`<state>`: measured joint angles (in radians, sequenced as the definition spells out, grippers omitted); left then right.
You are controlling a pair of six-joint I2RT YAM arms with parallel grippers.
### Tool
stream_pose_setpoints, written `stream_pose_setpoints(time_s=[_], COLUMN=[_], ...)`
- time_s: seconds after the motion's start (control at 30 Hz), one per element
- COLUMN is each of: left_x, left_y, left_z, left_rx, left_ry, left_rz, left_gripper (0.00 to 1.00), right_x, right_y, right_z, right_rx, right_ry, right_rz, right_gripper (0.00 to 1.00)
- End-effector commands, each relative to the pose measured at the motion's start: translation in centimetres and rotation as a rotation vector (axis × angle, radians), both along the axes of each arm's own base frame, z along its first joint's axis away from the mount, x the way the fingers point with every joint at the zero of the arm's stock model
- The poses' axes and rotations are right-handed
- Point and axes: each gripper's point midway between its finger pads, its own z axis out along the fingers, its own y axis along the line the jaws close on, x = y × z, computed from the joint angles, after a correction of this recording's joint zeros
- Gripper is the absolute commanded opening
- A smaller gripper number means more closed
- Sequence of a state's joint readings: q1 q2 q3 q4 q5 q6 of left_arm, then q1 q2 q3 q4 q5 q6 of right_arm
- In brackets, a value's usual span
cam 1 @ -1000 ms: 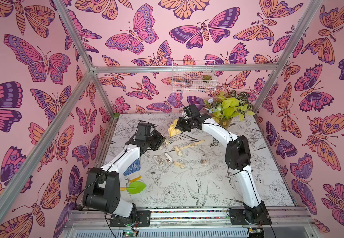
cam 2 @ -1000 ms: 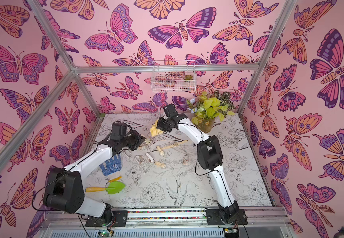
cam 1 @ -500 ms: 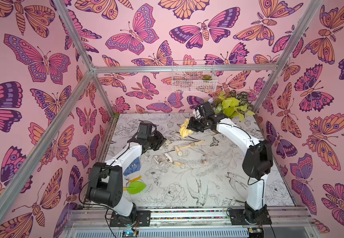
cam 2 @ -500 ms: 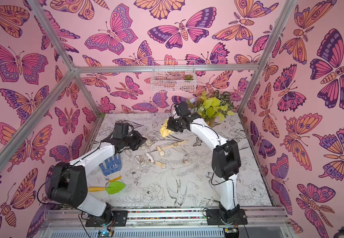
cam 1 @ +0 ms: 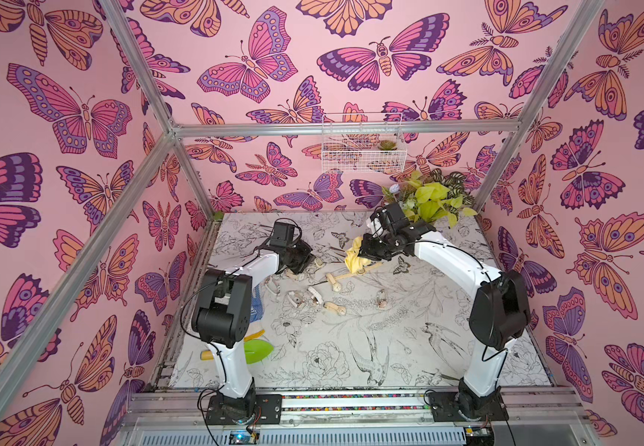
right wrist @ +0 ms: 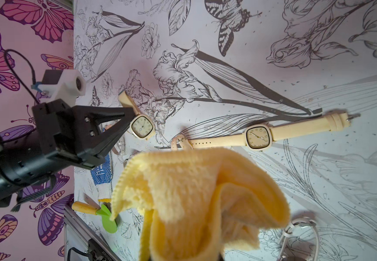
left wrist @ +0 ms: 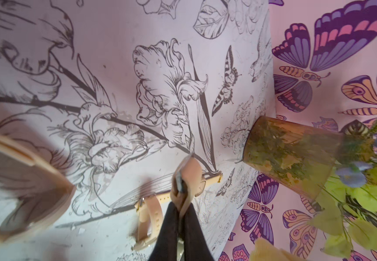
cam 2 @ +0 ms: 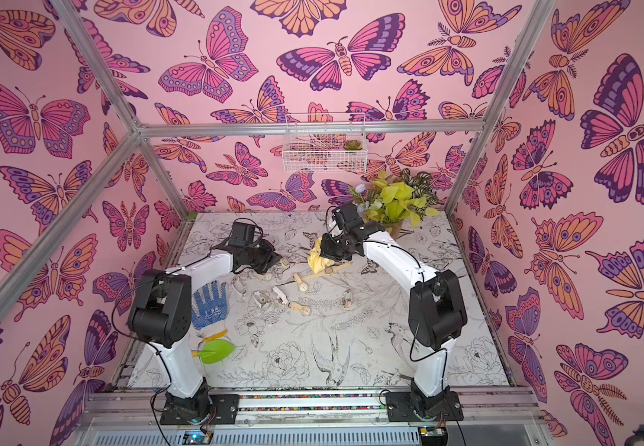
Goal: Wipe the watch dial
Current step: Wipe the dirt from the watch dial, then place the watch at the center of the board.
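My left gripper (cam 1: 309,258) is shut on the strap of a cream watch (right wrist: 142,126) near the back left of the table. Its square dial faces up in the right wrist view. In the left wrist view the black fingers (left wrist: 169,222) pinch the strap and the watch (left wrist: 183,178) shows edge-on. To its right, my right gripper (cam 1: 365,253) is shut on a folded yellow cloth (right wrist: 194,192) that hangs above the table. The cloth (cam 1: 355,255) hides the right fingers and does not touch the held watch.
A second cream watch (right wrist: 257,137) lies flat just beyond the cloth. Several more watches (cam 1: 312,298) lie mid-table. A blue glove (cam 2: 209,305) and a green scoop (cam 2: 216,351) lie front left. A plant vase (left wrist: 291,153) stands back right, and a wire basket (cam 1: 361,143) hangs on the back wall.
The right arm has carried the yellow cloth to the right, away from the left gripper. The left arm has shifted slightly, still holding the watch.
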<state>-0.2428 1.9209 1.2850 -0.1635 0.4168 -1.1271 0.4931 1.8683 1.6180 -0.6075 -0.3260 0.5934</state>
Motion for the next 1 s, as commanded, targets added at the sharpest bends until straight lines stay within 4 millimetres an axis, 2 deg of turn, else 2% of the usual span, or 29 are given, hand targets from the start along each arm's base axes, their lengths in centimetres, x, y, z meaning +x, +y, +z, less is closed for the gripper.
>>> stream_pose_setpoints(time_s=[0.0,0.1,0.23,0.47,0.6,0.73,0.9,0.97], left_x=[0.8,1.5,1.9,1.2,0.8,0.8,0.8,0.7], left_y=[0.2,0.1,0.2,0.9,1.3,1.7,2.0,2.0], left_z=[-1.8,-3.0,-4.1,-5.2,-5.0,-3.3,0.1,1.5], left_rx=[0.032,0.042,0.062,0.120,0.144,0.171,0.185,0.192], left_ry=[0.045,0.076,0.116,0.182,0.193,0.164,0.091,0.060], left_rz=[0.020,0.028,0.036,0.038,0.034,0.030,0.014,0.000], left_gripper=[0.00,0.00,0.08,0.20,0.28,0.50,0.80,1.00], right_x=[-0.8,-1.0,-1.0,-0.5,-0.3,-0.2,-0.9,-1.3], right_y=[-0.6,-0.9,-1.6,-2.4,-3.0,-5.1,-9.7,-11.9], right_z=[1.6,1.5,1.5,1.2,0.5,-0.6,-2.9,-3.8], right_rx=[0.002,-0.006,-0.013,-0.019,-0.031,-0.116,-0.295,-0.354], right_ry=[-0.034,-0.035,-0.031,-0.030,-0.014,0.013,0.081,0.096], right_rz=[0.020,0.024,0.019,0.006,-0.010,-0.070,-0.186,-0.243], right_gripper=[0.00,0.00,0.00,0.00,0.00,0.00,0.00,0.00])
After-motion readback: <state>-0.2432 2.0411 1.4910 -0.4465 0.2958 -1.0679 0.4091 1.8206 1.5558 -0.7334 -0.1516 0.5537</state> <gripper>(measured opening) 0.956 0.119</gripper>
